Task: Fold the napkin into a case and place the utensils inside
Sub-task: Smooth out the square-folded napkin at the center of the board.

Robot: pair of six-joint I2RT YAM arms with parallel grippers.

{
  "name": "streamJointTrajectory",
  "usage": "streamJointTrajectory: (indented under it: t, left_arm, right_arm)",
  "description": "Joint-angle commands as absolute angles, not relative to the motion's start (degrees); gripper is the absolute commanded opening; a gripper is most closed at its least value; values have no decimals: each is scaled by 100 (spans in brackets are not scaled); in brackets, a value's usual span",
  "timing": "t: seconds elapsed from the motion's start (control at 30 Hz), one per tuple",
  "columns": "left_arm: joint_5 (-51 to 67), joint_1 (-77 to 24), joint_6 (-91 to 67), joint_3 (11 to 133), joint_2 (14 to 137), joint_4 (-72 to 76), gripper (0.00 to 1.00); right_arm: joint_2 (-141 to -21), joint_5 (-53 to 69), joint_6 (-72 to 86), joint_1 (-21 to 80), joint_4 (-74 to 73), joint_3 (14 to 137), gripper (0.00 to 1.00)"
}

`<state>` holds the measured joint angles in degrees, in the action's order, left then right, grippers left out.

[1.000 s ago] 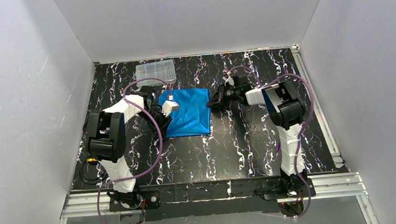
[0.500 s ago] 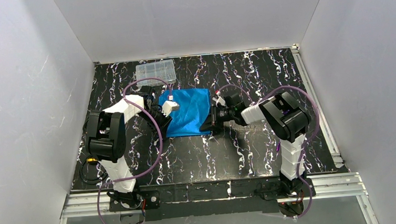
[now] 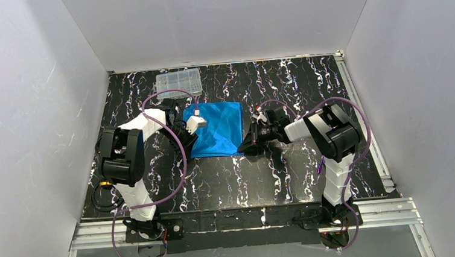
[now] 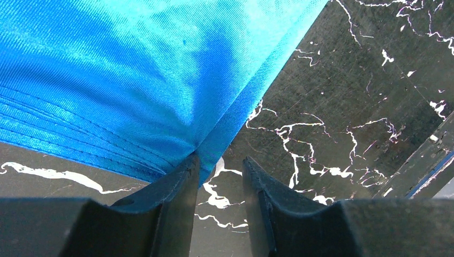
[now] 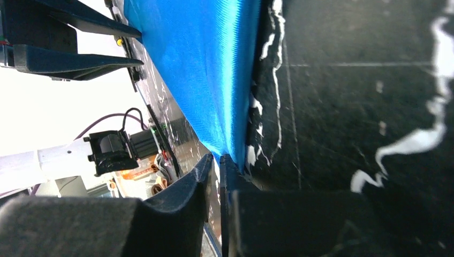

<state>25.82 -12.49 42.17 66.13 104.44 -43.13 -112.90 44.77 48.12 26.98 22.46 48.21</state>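
The bright blue napkin (image 3: 219,129) lies folded as a rectangle on the black marbled table, with stacked hems showing along one edge in the left wrist view (image 4: 134,80). My left gripper (image 3: 193,123) rests at its left edge. Its jaws are open (image 4: 219,160): one fingertip (image 4: 184,168) presses on the cloth's corner and bare table shows in the gap. My right gripper (image 3: 246,146) is at the near right corner, jaws shut (image 5: 214,158) on the tip of the napkin (image 5: 209,69). No case shape shows, and the utensils are out of view.
A clear plastic compartment box (image 3: 178,81) stands at the far left of the table (image 3: 289,178), behind the left arm. Purple cables loop over both arms. White walls close in the table on three sides, and a metal rail (image 3: 367,125) runs along the right edge.
My right gripper has swung from beside the napkin's far right edge down to its near right corner and now holds that corner. The left gripper has stayed put.
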Motion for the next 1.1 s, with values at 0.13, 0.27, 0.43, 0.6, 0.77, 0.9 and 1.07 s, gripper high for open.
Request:
streamJointTrajectory:
  t: [0.13, 0.27, 0.43, 0.6, 0.77, 0.9, 1.07]
  left_arm:
    - [2157, -1230, 4411, 6504, 10415, -4322, 35]
    - [2119, -1230, 4418, 6506, 10400, -4331, 34]
    - [2037, -1230, 4429, 6489, 10392, -4332, 34]
    - [2036, -1230, 4396, 6561, 10343, -4405, 34]
    - [2666, -1222, 4129, 7146, 10007, -4999, 41]
    - [3267, -1186, 3820, 7883, 9792, -5476, 52]
    - [3607, -866, 2529, 8735, 10022, -5166, 55]
  right_arm:
    - [-10867, 4659, 3914, 2544, 650, 5922, 25]
    - [-11140, 4710, 4415, 2643, 1209, 6289, 25]
    - [-11706, 4603, 4853, 2716, 1763, 6714, 24]
    - [-12177, 4396, 5018, 2769, 1999, 6908, 21]
    - [-12286, 4115, 4717, 2774, 1481, 7102, 21]
    - [-12308, 4375, 4722, 2784, 1439, 7537, 22]
    - [-12350, 4348, 4106, 2791, 314, 8386, 23]
